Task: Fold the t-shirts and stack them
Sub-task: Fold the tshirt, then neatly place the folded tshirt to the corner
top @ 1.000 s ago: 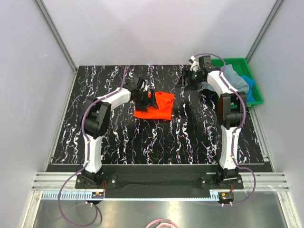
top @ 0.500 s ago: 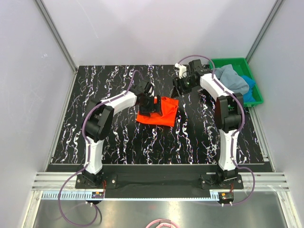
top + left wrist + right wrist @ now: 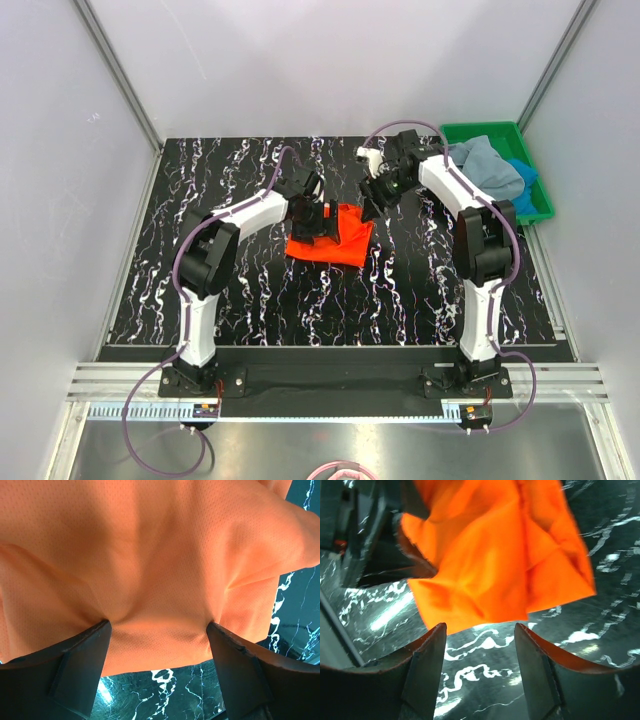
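Bright orange cloth t-shirt (image 3: 342, 242) lies bunched mid black marbled table (image 3: 250, 295): left gripper (image 3: 314, 218) presses spread fingers on its 6 o'clock edge; right gripper (image 3: 377, 193) hovers at 1 o'clock, fingers apart, empty.

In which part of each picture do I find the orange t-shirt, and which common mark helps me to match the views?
Top external: the orange t-shirt lies near the middle of the table, slightly toward the far side.
Left wrist: the orange t-shirt fills nearly the whole picture, except the bottom edge and right side.
Right wrist: the orange t-shirt takes the upper middle.
Shared landmark: the black table with white veins, seen beside the shirt in every view.
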Available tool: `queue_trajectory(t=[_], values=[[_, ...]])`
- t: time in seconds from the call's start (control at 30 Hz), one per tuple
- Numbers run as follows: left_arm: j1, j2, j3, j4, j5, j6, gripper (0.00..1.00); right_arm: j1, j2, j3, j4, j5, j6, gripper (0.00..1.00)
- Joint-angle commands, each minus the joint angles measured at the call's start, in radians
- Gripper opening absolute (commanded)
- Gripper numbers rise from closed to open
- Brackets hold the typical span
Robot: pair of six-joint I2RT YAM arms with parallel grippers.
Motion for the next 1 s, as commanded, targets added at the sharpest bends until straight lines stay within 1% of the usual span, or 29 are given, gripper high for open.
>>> queue_trajectory(t=[0.0, 0.07, 0.17, 0.27, 0.53, 0.63, 0.7, 0.8, 0.97], values=[[0.000, 0.004, 0.042, -0.005, -0.034, 0.019, 0.86, 0.023, -0.001, 0.017, -0.054, -0.041, -0.048, 0.63], [0.000, 0.009, 0.042, -0.004, -0.036, 0.025, 0.86, 0.031, 0.012, 0.009, -0.043, -0.037, -0.045, 0.62], [0.000, 0.013, 0.044, -0.001, -0.039, 0.028, 0.86, 0.037, 0.054, 0.032, -0.046, -0.024, -0.037, 0.53], [-0.002, 0.018, 0.050, -0.001, -0.042, 0.031, 0.86, 0.036, 0.106, 0.074, -0.066, -0.008, -0.033, 0.49], [-0.008, 0.024, 0.045, -0.004, -0.039, 0.036, 0.86, 0.037, 0.140, 0.080, -0.002, 0.023, -0.002, 0.48], [-0.011, 0.026, 0.047, -0.002, -0.041, 0.037, 0.86, 0.037, 0.121, 0.060, 0.058, 0.077, 0.010, 0.48], [-0.013, 0.026, 0.044, -0.004, -0.039, 0.039, 0.86, 0.037, 0.112, 0.049, 0.109, 0.118, 0.013, 0.50], [-0.017, 0.029, 0.038, 0.001, -0.033, 0.037, 0.86, 0.037, 0.123, 0.042, 0.175, 0.167, 0.045, 0.51], [-0.028, 0.030, 0.036, -0.002, -0.028, 0.040, 0.86, 0.037, 0.169, 0.107, 0.210, 0.198, 0.131, 0.50]])
